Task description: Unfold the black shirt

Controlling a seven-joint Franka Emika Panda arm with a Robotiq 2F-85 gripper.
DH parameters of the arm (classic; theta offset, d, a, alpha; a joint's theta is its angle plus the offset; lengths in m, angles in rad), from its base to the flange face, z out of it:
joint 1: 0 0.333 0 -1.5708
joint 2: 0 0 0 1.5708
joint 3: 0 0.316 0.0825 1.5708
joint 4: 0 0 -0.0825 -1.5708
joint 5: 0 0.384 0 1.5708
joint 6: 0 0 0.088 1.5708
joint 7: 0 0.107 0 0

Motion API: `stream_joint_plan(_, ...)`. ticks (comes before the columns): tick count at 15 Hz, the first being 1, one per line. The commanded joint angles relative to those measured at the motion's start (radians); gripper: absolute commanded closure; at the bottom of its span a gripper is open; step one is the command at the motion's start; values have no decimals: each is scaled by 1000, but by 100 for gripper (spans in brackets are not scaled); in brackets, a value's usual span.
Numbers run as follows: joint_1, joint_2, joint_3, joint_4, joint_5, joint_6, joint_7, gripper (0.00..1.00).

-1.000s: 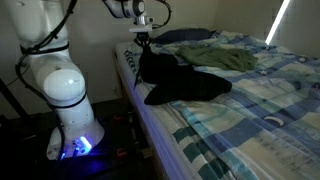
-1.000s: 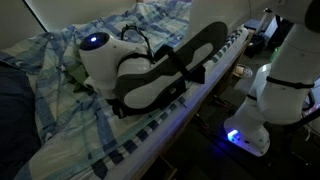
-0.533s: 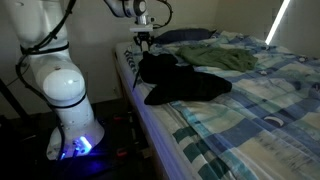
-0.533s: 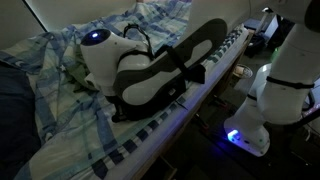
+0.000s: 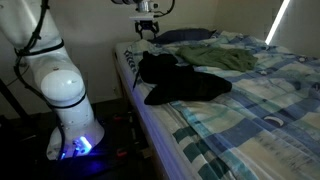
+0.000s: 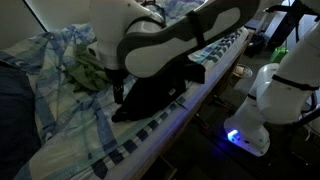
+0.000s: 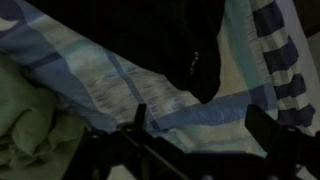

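My tool (image 5: 147,32) hangs with jaws apart and empty above the left end of the black shirt (image 5: 188,82); its bunched length runs rightward along the bed (image 5: 250,115)

I've let go: my pincer (image 5: 148,34) has spread its jaws and risen toward 12 o'clock, clear of the black shirt (image 5: 185,80) it was gripping. In an exterior view the arm has lifted, uncovering the olive-green garment (image 6: 88,68) at the shirt's 10 o'clock.
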Motion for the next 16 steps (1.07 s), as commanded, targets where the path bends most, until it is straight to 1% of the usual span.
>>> stream_joint_plan(1,-28,-162,-51,-112,42,-12,38,0)
stream_joint_plan(6,-55,-327,-128,-250,55,-31,121,0)
stream_joint_plan(11,-83,-486,-196,-399,76,-79,202,0)
stream_joint_plan(14,-87,-538,-272,-481,152,-66,165,0)
stream_joint_plan(16,-107,-558,-300,-519,162,-66,169,0)
